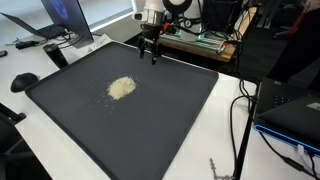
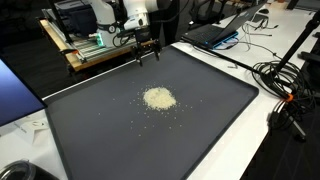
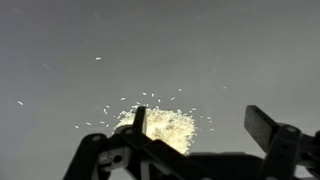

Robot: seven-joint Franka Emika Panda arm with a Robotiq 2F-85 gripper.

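My gripper [image 1: 150, 57] hangs wide open, empty, above the black mat's [image 1: 180, 115] far edge; the grain pile [image 1: 121, 88] sits unhandled mid-mat, well apart.

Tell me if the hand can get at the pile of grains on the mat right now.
Probably yes. The hand hangs open above one edge of the mat, and nothing stands between it and the pile of grains.

Soft, even light is falling from overhead in both exterior views — the dark mat [image 1: 170, 110] is giving back a faint sheen. The wrist view is looking dim and grainy, the tool [image 3: 197, 122] showing dark and blurred against the glowing grain pile [image 3: 172, 128].
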